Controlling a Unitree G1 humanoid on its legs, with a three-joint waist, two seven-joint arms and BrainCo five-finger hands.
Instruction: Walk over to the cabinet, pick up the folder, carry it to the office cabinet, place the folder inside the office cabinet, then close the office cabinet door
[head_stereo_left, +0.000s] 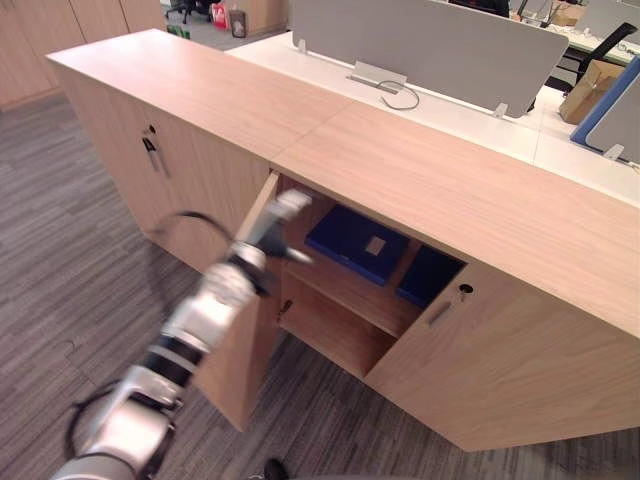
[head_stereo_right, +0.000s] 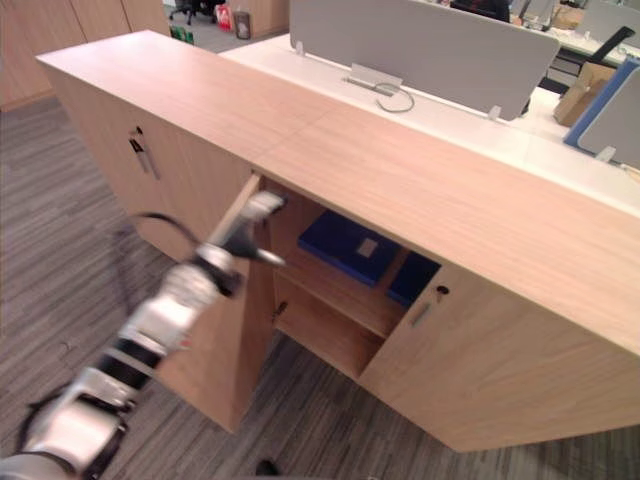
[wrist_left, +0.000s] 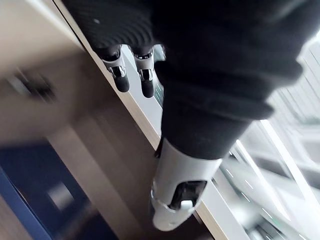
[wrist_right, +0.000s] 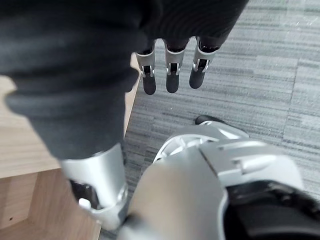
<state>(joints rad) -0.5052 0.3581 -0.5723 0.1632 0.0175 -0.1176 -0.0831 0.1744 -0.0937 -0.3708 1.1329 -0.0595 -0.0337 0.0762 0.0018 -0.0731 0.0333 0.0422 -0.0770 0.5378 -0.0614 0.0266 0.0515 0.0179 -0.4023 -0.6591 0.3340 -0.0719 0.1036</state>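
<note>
L hand (head_stereo_left: 283, 212) is up at the top edge of the open door (head_stereo_left: 235, 370) of the office cabinet (head_stereo_left: 470, 200). Fingers loosely straight, thumb apart, nothing held; can't tell if it touches the wood. Inside, the blue folder (head_stereo_left: 357, 243) lies flat on the upper shelf (head_stereo_left: 345, 292), w/ a 2nd blue folder (head_stereo_left: 430, 275) just beside it. R hand (wrist_right: 172, 75) hangs over the grey carpet (wrist_right: 270, 75), fingers straight, empty.

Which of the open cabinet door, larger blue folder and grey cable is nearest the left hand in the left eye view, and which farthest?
1. Open cabinet door, right beside the left hand.
2. Larger blue folder, on the shelf inside.
3. Grey cable, on the white desk behind.
</note>
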